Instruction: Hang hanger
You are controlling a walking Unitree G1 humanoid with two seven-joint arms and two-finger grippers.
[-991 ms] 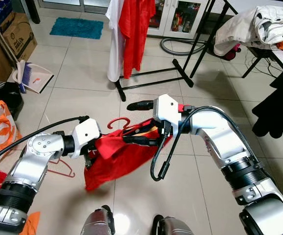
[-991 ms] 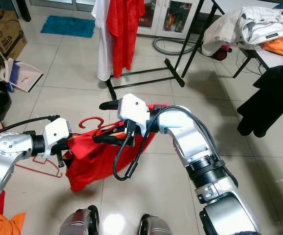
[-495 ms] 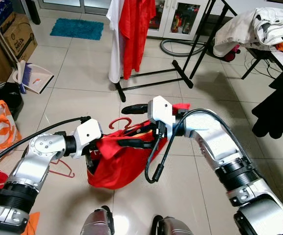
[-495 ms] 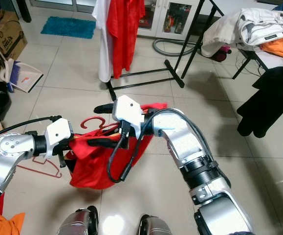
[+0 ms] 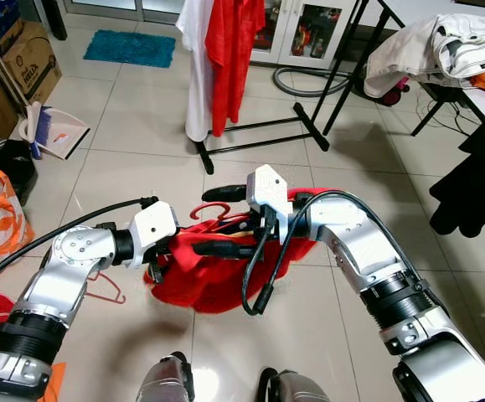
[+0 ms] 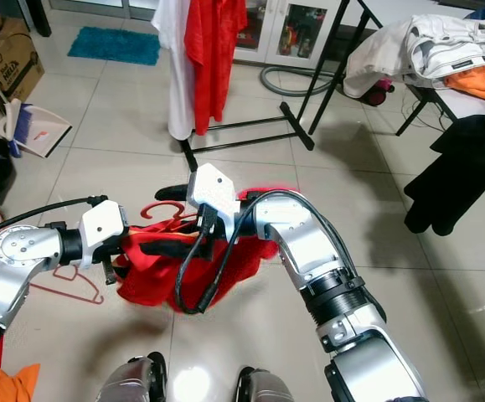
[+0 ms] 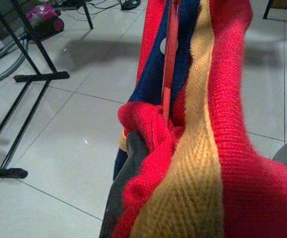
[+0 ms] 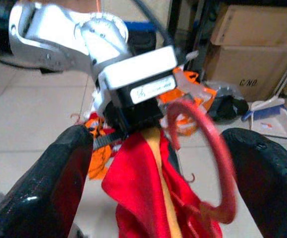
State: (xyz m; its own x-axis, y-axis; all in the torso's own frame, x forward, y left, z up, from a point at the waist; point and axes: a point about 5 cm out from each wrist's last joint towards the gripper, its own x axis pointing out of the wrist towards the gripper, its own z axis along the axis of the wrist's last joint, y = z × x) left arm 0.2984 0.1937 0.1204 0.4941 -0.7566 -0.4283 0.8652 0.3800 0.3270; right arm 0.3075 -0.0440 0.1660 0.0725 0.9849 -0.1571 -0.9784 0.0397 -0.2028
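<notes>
Tiled floor (image 5: 125,167) lies open between garment (image 5: 217,272) and rack (image 5: 263,126).

Red garment (image 5: 217,272) hides hanger (image 5: 213,209) body & left hand (image 5: 162,261) fingers.

I see a red hanger (image 8: 202,148) between my right tool's (image 8: 155,173) black fingers (image 8: 49,183), above a red garment (image 7: 207,148) striped navy and yellow.
</notes>
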